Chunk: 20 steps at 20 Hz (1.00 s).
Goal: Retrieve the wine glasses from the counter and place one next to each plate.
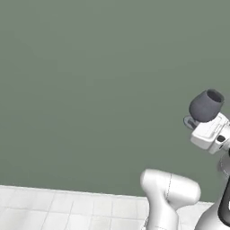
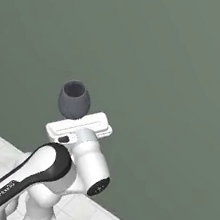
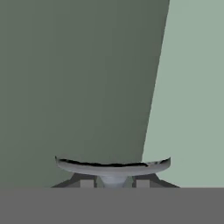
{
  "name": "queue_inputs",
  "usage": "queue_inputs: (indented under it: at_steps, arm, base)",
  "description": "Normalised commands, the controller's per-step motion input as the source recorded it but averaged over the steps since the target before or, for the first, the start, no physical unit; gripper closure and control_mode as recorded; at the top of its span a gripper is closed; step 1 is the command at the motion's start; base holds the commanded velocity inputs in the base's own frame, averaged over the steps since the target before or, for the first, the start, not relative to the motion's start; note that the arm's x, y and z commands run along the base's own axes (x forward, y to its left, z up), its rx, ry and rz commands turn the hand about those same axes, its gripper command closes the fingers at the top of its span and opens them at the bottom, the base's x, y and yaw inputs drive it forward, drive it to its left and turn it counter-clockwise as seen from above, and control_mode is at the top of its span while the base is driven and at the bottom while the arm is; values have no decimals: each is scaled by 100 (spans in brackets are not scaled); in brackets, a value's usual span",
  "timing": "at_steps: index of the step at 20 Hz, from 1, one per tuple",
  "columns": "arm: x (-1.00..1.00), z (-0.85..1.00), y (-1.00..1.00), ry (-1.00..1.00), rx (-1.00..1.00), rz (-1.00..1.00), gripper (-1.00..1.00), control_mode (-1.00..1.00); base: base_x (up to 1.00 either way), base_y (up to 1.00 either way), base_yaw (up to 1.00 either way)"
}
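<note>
Left base view, wine glass tilted, mouth up-right, clamped in jaws

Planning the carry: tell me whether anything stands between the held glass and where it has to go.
Nothing visible blocks it. The gripper holds the wine glass aloft before a plain green-grey wall; no plate or counter is in view, so the path cannot be judged.

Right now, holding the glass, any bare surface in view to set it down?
No counter visible. Bare white tiled floor lies along the grey-green wall, left of the arm. The gripper holds the wine glass against open wall; nothing crowds it.
</note>
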Motion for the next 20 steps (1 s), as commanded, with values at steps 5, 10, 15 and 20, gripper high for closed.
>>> queue_inputs:
  at_steps: [5, 10, 15, 20]
  arm:
    - [0, 0, 0, 0, 0, 0, 100, 100]
    - [0, 0, 0, 0, 0, 0, 100, 100]
    - [0, 0, 0, 0, 0, 0, 100, 100]
    - [0, 0, 0, 0, 0, 0, 100, 100]
  base:
    - [0, 0, -100]
    - [0, 0, -100]
    - [2, 3, -100]
    - [95, 83, -60]
